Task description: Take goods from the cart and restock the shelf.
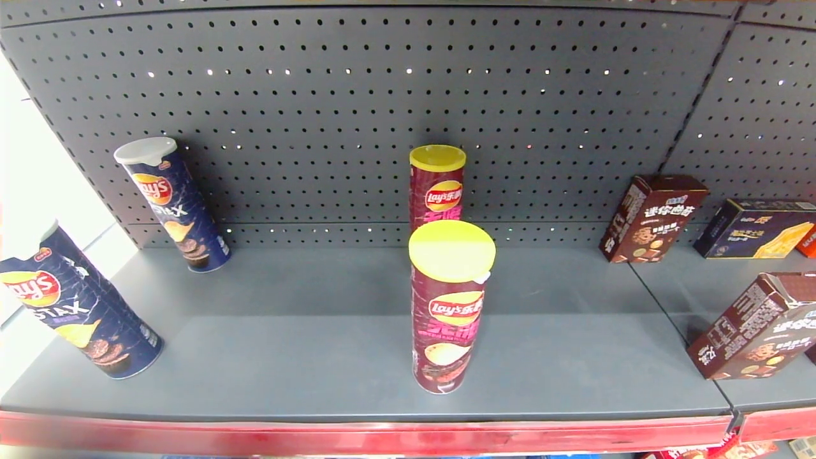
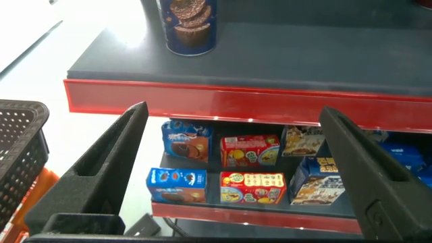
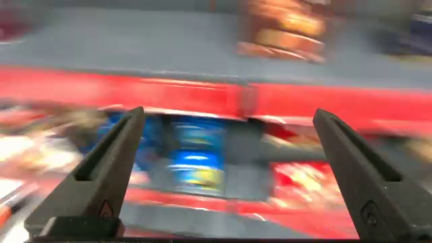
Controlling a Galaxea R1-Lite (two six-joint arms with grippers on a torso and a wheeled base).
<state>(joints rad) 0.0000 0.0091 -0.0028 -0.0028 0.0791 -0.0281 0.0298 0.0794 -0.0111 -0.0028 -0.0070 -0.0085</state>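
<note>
My left gripper (image 2: 233,112) and right gripper (image 3: 227,113) both gape wide, empty, facing the shelf (image 1: 287,357); the front red chip can (image 1: 448,319) stands upright, long axis vertical, lid up.

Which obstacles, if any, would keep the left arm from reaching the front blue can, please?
Likely yes: the open, empty left gripper sits below the front blue can at the shelf's edge; only the red shelf lip needs clearing.

Grey pegboard wall (image 1: 382,95) behind, bright white glare (image 1: 32,178) at left.
</note>
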